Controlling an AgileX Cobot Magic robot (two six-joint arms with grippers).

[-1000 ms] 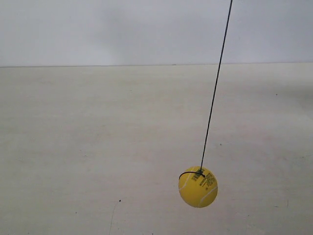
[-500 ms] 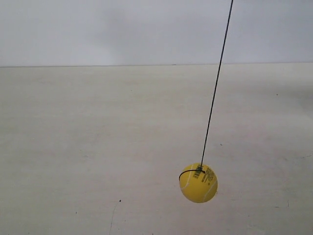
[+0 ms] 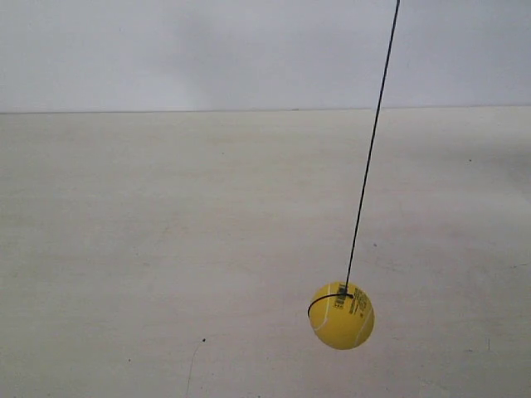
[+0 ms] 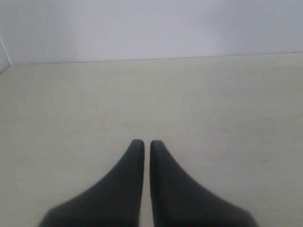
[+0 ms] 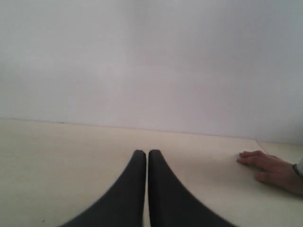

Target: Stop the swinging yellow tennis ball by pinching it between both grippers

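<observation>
The yellow tennis ball (image 3: pixel 341 315) hangs low over the pale table on a thin black string (image 3: pixel 371 149) that runs up out of the exterior view's top. Black print and a loop of string show on its upper face. Neither arm appears in the exterior view. In the left wrist view my left gripper (image 4: pixel 147 144) is shut, its two black wedge jaws nearly touching, with nothing between them. My right gripper (image 5: pixel 146 153) is likewise shut and empty. The ball shows in neither wrist view.
The pale wooden table (image 3: pixel 166 249) meets a plain white wall (image 3: pixel 207 50) at the back. A person's hand (image 5: pixel 270 168) rests on the table, off to one side of the right gripper.
The ball rose slightly, then dropped again and drifted a little toward the exterior view's right, with its string shifting the same way.
</observation>
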